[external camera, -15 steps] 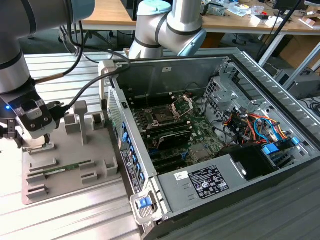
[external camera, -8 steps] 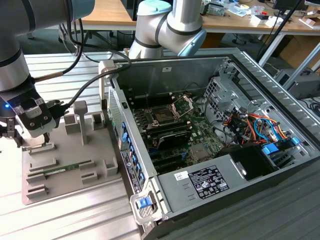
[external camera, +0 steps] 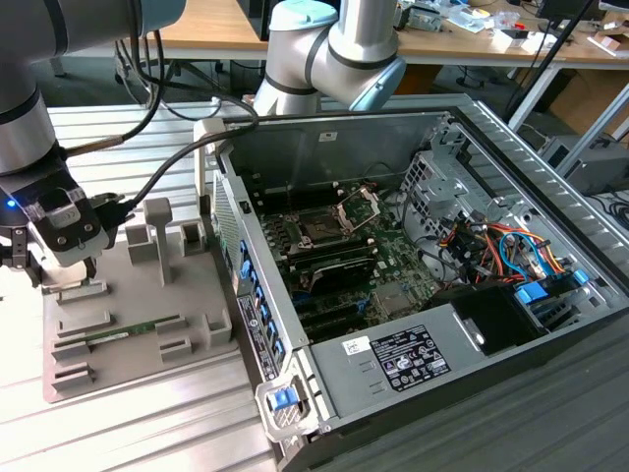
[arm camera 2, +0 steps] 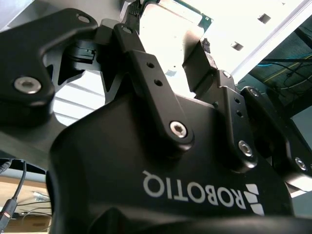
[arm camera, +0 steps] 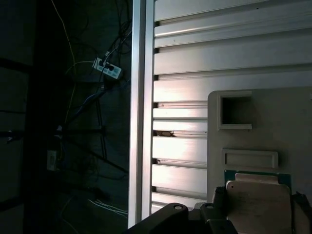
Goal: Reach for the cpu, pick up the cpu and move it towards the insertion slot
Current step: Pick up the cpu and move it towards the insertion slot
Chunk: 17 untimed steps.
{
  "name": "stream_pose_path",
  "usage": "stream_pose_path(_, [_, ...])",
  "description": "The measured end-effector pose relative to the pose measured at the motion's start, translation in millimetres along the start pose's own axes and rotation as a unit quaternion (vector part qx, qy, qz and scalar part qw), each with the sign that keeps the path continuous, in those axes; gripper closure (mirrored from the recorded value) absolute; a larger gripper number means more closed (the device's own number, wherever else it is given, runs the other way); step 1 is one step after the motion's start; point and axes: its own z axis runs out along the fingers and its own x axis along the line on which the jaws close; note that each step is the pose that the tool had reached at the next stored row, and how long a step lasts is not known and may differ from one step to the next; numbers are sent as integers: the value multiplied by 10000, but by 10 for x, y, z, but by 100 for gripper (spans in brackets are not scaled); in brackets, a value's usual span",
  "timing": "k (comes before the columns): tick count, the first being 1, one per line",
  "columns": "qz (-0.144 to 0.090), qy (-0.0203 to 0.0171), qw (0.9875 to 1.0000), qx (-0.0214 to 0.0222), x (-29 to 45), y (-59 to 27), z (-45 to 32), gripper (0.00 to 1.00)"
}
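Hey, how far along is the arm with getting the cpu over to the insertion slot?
Reaching looks done: the hand hangs low over the grey tray, right at the cpu. Under way: the pickup; the cpu is held between the fingers, lifted just above the tray. Not done: the move, since the insertion slot sits apart in the computer case, empty with its bracket raised.

Arm posture, gripper low at 9 o'clock
Exterior view: arm [external camera: 329, 49] elbow at 12 o'clock, wrist [external camera: 22, 113] vertical, gripper [external camera: 61, 275] pointing toward 6 o'clock.
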Motion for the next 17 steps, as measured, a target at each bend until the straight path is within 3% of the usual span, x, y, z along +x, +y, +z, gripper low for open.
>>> stream_pose_path(17, [0, 0, 10000, 0, 0, 4, -131, 45])
